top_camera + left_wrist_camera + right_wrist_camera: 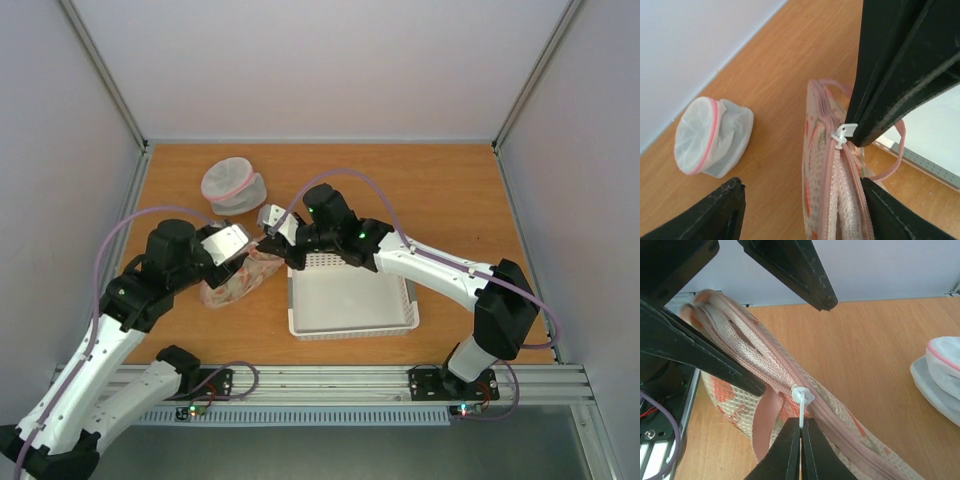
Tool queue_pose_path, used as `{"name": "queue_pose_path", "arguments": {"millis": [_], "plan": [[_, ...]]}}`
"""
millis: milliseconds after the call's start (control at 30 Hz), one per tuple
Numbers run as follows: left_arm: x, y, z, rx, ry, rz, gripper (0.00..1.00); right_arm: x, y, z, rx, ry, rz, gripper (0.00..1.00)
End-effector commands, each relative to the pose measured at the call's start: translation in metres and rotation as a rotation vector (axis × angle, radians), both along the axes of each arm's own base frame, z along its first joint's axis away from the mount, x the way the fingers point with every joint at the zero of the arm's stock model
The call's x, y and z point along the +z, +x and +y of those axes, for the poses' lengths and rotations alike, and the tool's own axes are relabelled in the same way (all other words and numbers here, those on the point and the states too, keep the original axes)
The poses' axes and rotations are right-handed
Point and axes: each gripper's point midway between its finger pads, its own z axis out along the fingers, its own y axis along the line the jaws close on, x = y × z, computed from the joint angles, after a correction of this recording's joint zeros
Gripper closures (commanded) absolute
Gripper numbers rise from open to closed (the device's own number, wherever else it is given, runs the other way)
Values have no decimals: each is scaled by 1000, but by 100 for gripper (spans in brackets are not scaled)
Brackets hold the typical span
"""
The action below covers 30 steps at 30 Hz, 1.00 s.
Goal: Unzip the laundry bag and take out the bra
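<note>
We look down on a warm orange wooden table [450, 190] boxed in by plain white walls [320, 70] on the left, far and right sides, with a metal rail [340, 378] along the near edge where the two arms are bolted.

The laundry bag [232, 285], cream mesh with a pink and orange-red print and pink zip trim, stands on its edge left of centre, just beside the left side of a white basket [352, 333]; we cannot tell whether the two touch. A round white mesh pouch [233, 186] with a pink rim lies farther back, apart from the bag.

The right gripper [801, 427] has its fingers pressed together, pinching the small white zipper pull [801, 394] on the bag's top edge. On one side of the pull the zip teeth are parted and pale mesh shows in the gap; on the other side the zip is closed. The bag's pink loop strap [892, 160] hangs beside the pull, on the basket side.

The left gripper [801, 182] is spread wide astride the bag's upper edge. One finger is clear of the fabric on the pouch side. The other sits close against the bag on the basket side, though we cannot tell whether it touches.

Bare wood stretches across the far and right parts of the table, from the basket to the walls, and a narrower strip lies between the bag and the left wall
</note>
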Motion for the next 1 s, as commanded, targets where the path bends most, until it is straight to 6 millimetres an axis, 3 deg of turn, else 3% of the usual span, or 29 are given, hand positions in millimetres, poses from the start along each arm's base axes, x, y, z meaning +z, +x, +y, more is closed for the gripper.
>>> {"name": "queue_pose_path", "arguments": {"millis": [0,100,300,433,633,967], "plan": [[0,-6,-1,-4,-21,51,41,21,-16,5,88,58,-56,99],[-8,-11,-5,-38,-9,91,50,17,-20,5,102,51,-61,99],[-12,-16,-6,-87,22,74,98,8,-13,3,78,43,-47,99],[-16,-12,2,-83,89,3,99,-4,8,-5,10,39,-10,99],[-11,-12,5,-123,146,-127,99,-41,49,-35,-133,-34,45,99],[-9,-15,3,-146,132,-166,99,-67,100,-88,-320,-79,98,99]]}}
